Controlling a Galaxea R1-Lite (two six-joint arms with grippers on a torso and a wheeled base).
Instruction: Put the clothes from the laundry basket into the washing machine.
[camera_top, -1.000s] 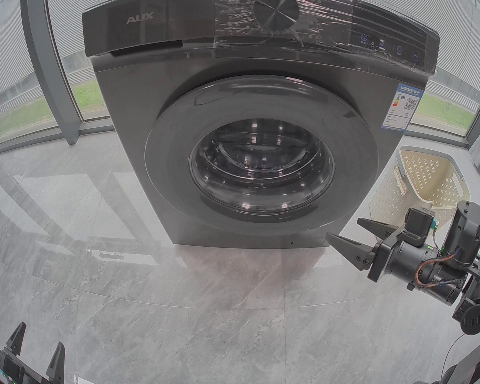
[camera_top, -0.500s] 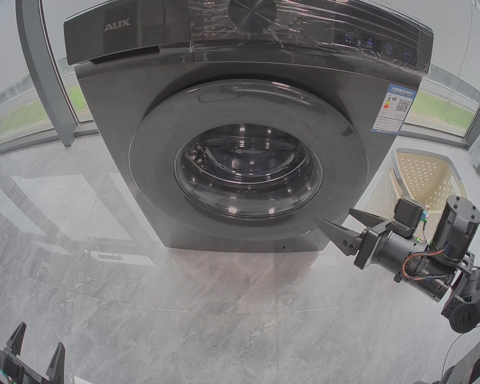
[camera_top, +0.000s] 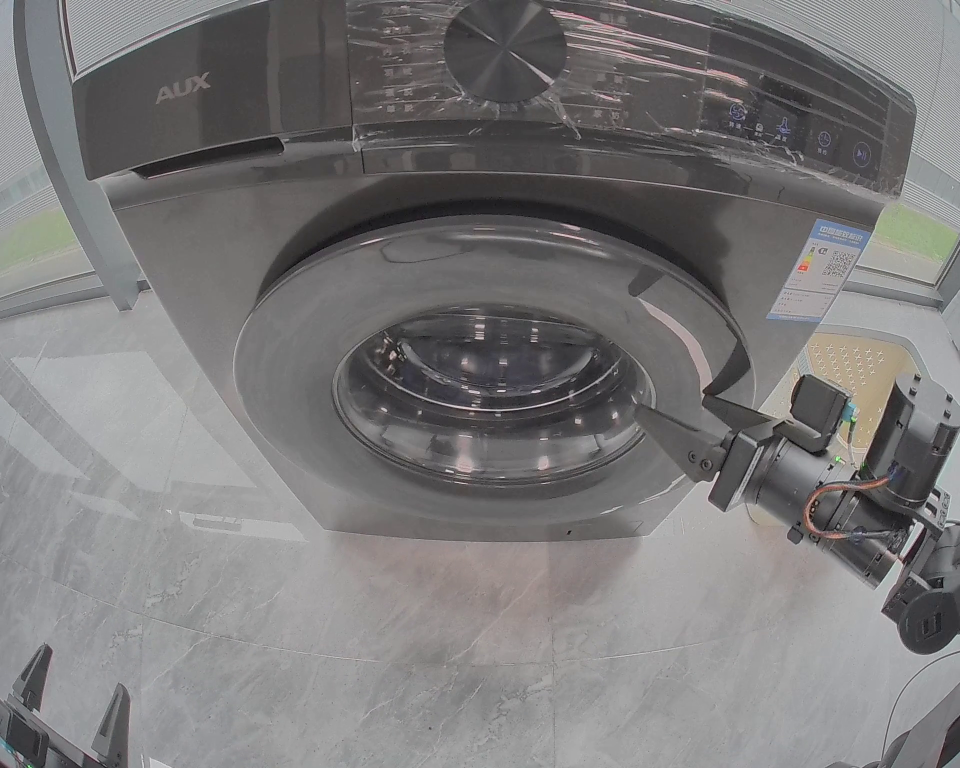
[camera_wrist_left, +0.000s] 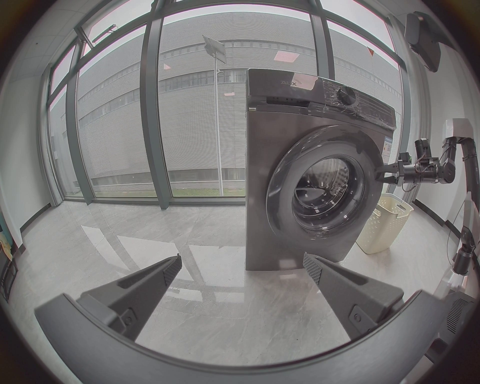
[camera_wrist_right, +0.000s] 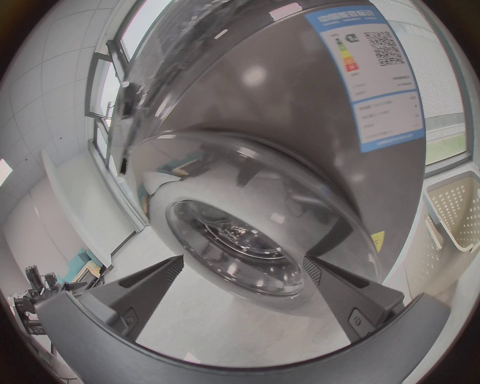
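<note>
- Right gripper (camera_top: 672, 404): at 3 o'clock, arm held level, fingers spread apart, empty.
- Left gripper (camera_top: 80, 668): at 7 o'clock, fingers spread apart, empty.

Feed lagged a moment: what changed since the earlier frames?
The head camera has moved closer to the washing machine. The right gripper, open and empty, has come from in front of the laundry basket to the right edge of the door. The door stays shut; the left gripper stays low, open.

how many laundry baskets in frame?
1. The laundry basket stands on the floor just right of the washing machine, partly hidden behind the right arm. No other shows; its contents can't be seen.
</note>
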